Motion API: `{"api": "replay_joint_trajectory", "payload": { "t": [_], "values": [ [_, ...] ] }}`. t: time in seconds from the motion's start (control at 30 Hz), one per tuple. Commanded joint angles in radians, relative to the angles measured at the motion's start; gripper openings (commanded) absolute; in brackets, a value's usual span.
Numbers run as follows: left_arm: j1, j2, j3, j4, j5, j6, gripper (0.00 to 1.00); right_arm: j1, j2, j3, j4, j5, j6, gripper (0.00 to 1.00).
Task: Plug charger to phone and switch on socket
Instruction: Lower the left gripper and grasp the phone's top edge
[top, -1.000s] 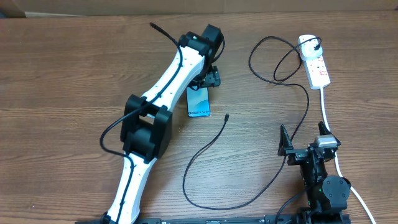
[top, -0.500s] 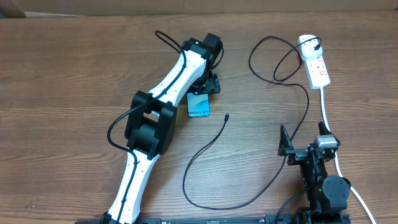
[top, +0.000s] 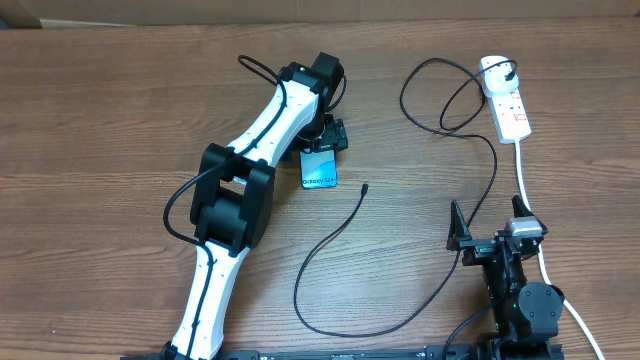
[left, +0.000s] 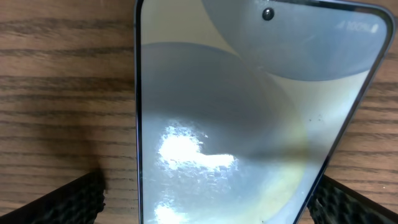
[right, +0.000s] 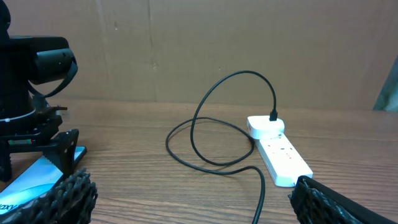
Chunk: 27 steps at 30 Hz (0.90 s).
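The left claw (top: 328, 142) sits over the top end of the phone (top: 320, 172), which lies flat on the table (top: 120, 120). Its fingers (left: 74, 196) are spread wide with the phone between them, not squeezing it. I think it is there to hold the phone steady. The charger (top: 335, 235) lies loose, its small tip (top: 365, 187) near the phone's lower end but not in. The right claw (right: 199, 205) is open and empty, far below the socket (top: 508, 100)
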Motion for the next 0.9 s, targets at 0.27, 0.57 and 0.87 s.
{"api": "replay_joint_trajectory", "payload": {
  "t": [0.27,0.57,0.87],
  "values": [
    [-0.001,0.042,-0.045,0.035,0.028,0.02,0.88,0.008,-0.008,-0.01,0.005,0.013,0.006,1.0],
    [0.0,0.042,-0.044,0.038,0.028,0.02,0.85,0.008,-0.008,-0.01,0.005,0.013,0.006,1.0],
    [0.001,0.042,-0.042,0.028,0.053,0.021,0.82,0.008,-0.008,-0.01,0.005,0.013,0.006,1.0]
  ]
}}
